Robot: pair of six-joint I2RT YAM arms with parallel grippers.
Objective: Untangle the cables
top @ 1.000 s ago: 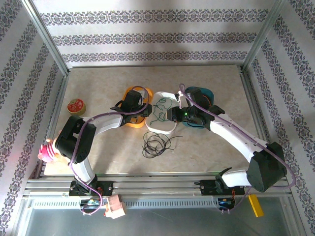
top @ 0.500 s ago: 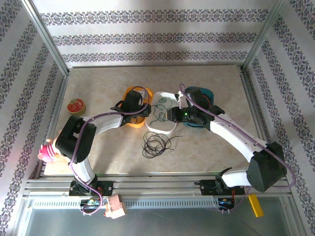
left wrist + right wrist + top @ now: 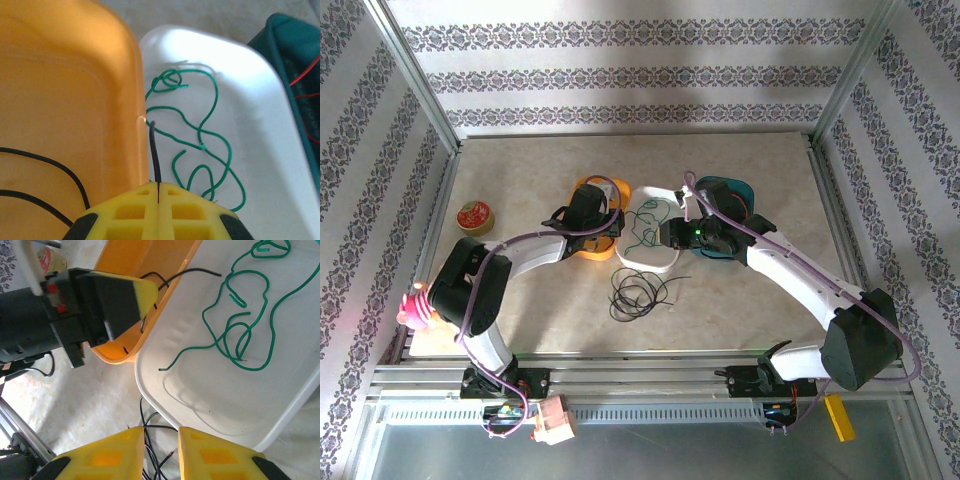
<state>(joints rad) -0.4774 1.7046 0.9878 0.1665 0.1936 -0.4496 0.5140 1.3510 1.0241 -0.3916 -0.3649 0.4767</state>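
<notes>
Your left gripper (image 3: 158, 186) has its jaws pinched tight on a black cable (image 3: 155, 155), whose free end pokes up at the rim where the orange tray (image 3: 60, 100) meets the white tray (image 3: 250, 115). The green cable (image 3: 201, 145) lies in loose curls inside the white tray, and a red cable (image 3: 300, 75) sits in the teal tray (image 3: 285, 45) beside it. Your right gripper (image 3: 161, 440) hovers at the white tray's near edge with a narrow gap between its jaws, holding nothing, above a heap of black cables (image 3: 638, 292) on the table.

Glossy plastic orange tray (image 3: 65, 100), smooth white plastic tray (image 3: 260, 130), thin matt green cable (image 3: 201, 145).
</notes>
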